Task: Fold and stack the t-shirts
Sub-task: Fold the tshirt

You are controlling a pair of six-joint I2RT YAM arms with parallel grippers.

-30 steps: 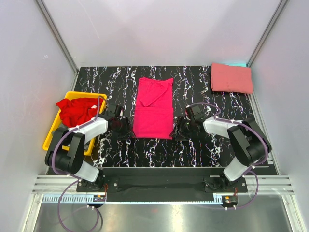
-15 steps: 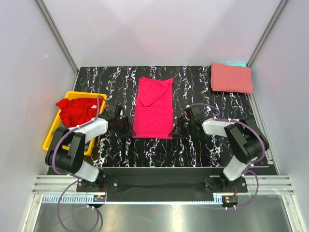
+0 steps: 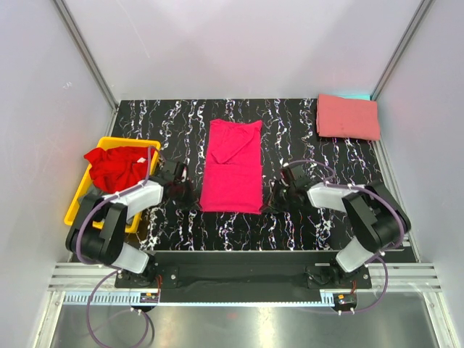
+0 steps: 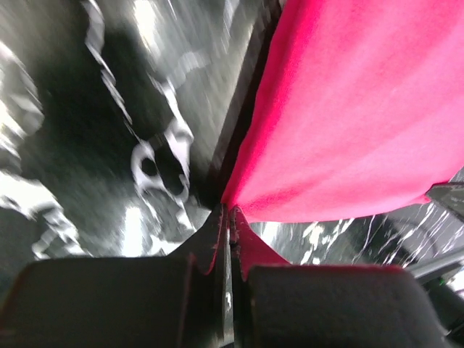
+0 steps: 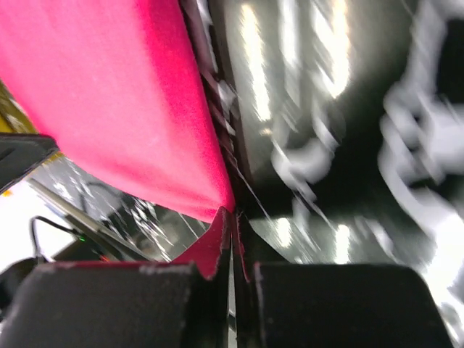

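Pose low, inward | left claw [image 4: 230, 217], right claw [image 5: 232, 217] pinch magenta t-shirt [image 3: 232, 163] corners

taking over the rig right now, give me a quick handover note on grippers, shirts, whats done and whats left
Left gripper: shut on the near left corner of the magenta t-shirt.
Right gripper: shut on its near right corner.
Magenta t-shirt: mid-table, already narrowed into a long strip, sleeves tucked in.
Salmon t-shirt: folded, at the far right corner of the table.
Red t-shirt: crumpled in the yellow bin on the left.
Done: salmon folded.
Left: probably fold the magenta near edge toward the far edge, stack it on the salmon, then do the red. Grey shirt partly in view in the bin, under the red.
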